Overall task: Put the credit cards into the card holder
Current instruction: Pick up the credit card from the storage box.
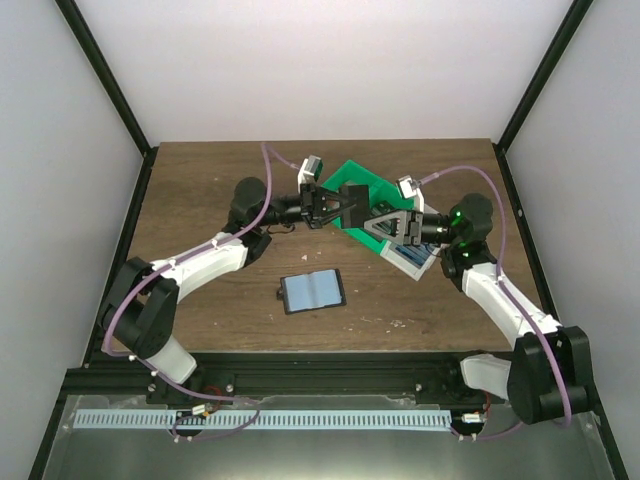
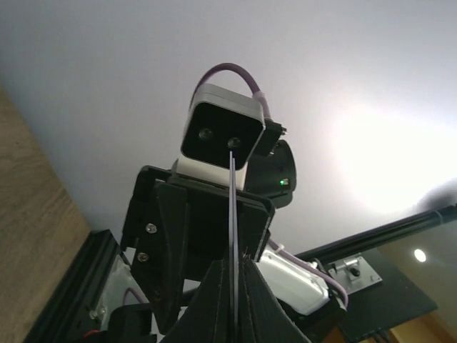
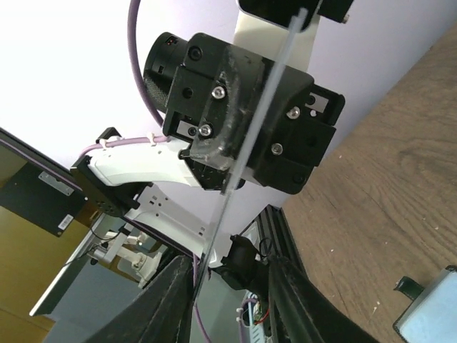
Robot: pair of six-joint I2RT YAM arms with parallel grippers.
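Note:
The black card holder [image 1: 312, 291] lies open on the table in front of both arms, greyish-blue lining up. Its corner shows in the right wrist view [image 3: 428, 318]. My left gripper [image 1: 338, 206] is shut on a thin credit card [image 2: 233, 207], seen edge-on between its fingers [image 2: 214, 300]. It holds the card in the air above the green bin. My right gripper [image 1: 374, 216] faces the left one, close to it. Its jaws stand apart around the card's far end [image 3: 250, 136]. The card runs close along one finger [image 3: 175, 300]; I cannot tell if they touch.
A green bin [image 1: 372, 183] sits under the two grippers at the table's middle back. A white bin [image 1: 415, 258] lies beside it under the right wrist. Black frame posts stand at both sides. The rail runs along the near edge.

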